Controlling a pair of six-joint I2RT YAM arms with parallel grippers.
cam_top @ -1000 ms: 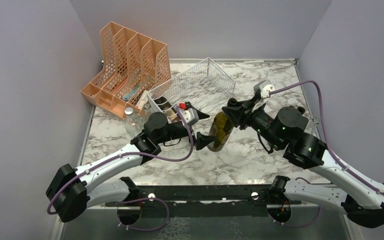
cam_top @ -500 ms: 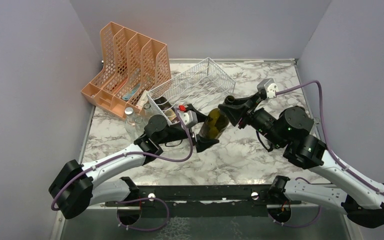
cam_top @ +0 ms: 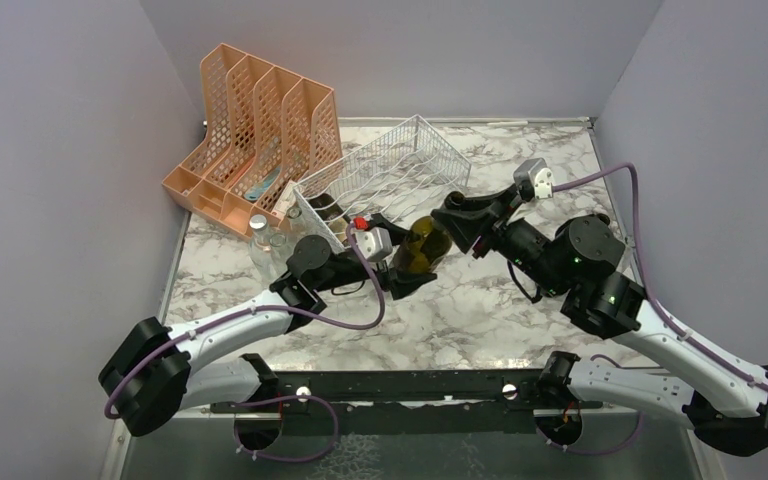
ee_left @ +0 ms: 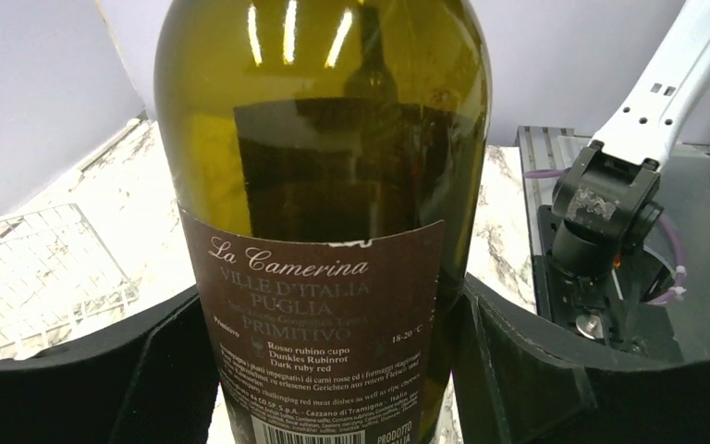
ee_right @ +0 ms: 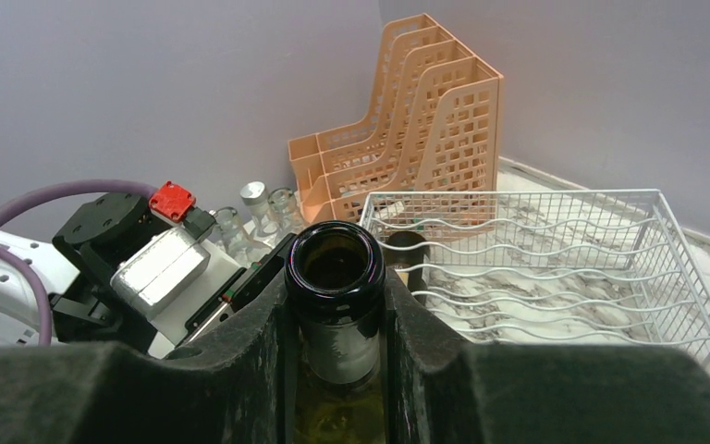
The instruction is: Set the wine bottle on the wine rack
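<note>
The olive-green wine bottle (cam_top: 425, 245) hangs tilted above the table, just in front of the white wire wine rack (cam_top: 392, 168). My right gripper (cam_top: 458, 216) is shut on its neck; the open mouth (ee_right: 336, 259) shows between my right gripper's fingers (ee_right: 336, 310). My left gripper (cam_top: 408, 268) is shut on the bottle's lower body, with the dark label (ee_left: 324, 314) between both black fingers (ee_left: 171, 370). The rack also shows in the right wrist view (ee_right: 564, 250) and the left wrist view (ee_left: 37, 268).
An orange perforated file organizer (cam_top: 260, 125) stands left of the rack, against the wall. Small clear glass jars (cam_top: 260, 235) stand in front of it. A dark bottle (cam_top: 328, 208) lies in the rack's near-left cradle. The right arm's base (ee_left: 601, 222) is at the table's near right edge.
The right arm has moved the bottle slightly up and left. The left gripper's fingers, beside its base before, now clasp its lower body.
</note>
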